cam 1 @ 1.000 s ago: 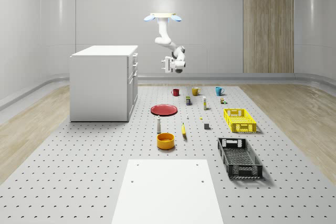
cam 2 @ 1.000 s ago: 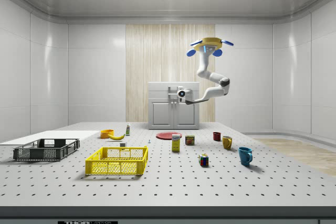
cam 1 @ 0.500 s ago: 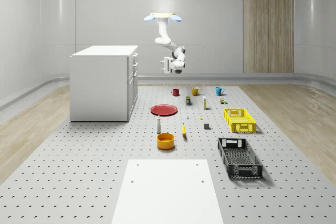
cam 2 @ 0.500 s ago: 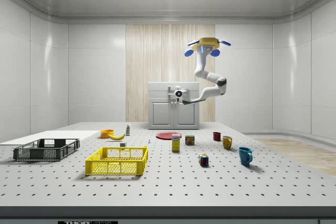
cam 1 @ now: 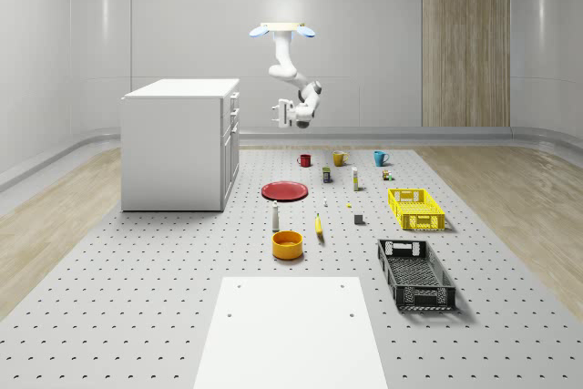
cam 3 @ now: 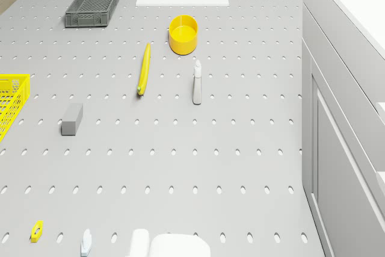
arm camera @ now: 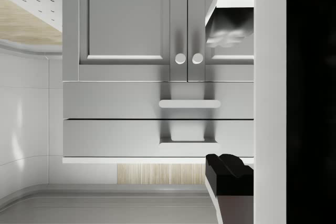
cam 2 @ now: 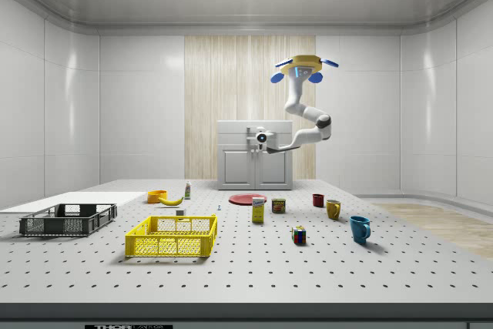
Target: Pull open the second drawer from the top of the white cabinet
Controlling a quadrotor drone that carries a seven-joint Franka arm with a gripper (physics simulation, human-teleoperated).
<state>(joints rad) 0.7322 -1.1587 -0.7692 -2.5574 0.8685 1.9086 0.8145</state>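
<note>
Closing on the white cabinet (cam 1: 173, 148): end effector (cam 1: 279, 112) nearer the drawer fronts than a second ago, yet clearly apart from them, with open air between in the whole-scene view. Drone (cam 1: 283, 31) hovering high over the far part of the counter (cam 1: 137, 271), off the cabinet's front, and shifted a little toward the side view's left. Fingers (arm camera: 228, 174) spread wide, gripping nothing. Second drawer from the top (arm camera: 131, 100) shut flush with the cabinet face, its bar handle (arm camera: 189, 104) seen head-on from the wrist, close to level with the gap between the fingers. Approach step under way, judging by this; reaching and grasping the handle to come, the pull not yet begun.
</note>
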